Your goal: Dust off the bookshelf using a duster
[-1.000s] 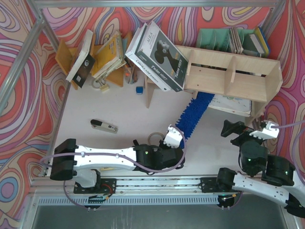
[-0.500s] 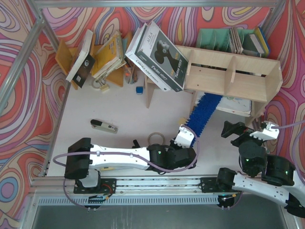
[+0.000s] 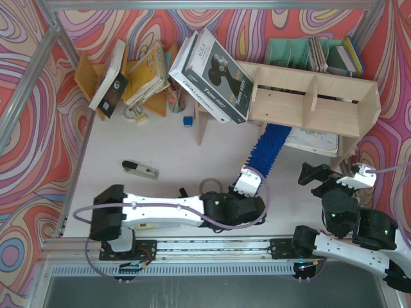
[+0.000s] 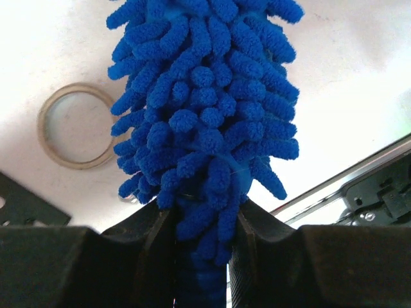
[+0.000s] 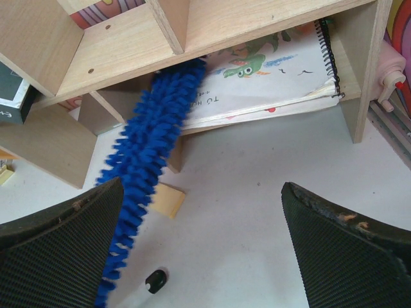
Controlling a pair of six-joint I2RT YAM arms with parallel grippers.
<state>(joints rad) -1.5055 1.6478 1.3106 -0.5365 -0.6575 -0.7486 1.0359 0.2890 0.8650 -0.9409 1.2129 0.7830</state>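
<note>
I have the left gripper [image 3: 250, 181] clamped on the duster [image 3: 268, 149], whose long axis slants from it up into the bookshelf's [image 3: 308, 96] lower tier near its left end, while the right gripper [image 3: 314, 174] hangs wide apart just in front of the bookshelf.

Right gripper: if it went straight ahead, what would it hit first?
Likely the bookshelf's upper tier, though depth is unclear.
</note>
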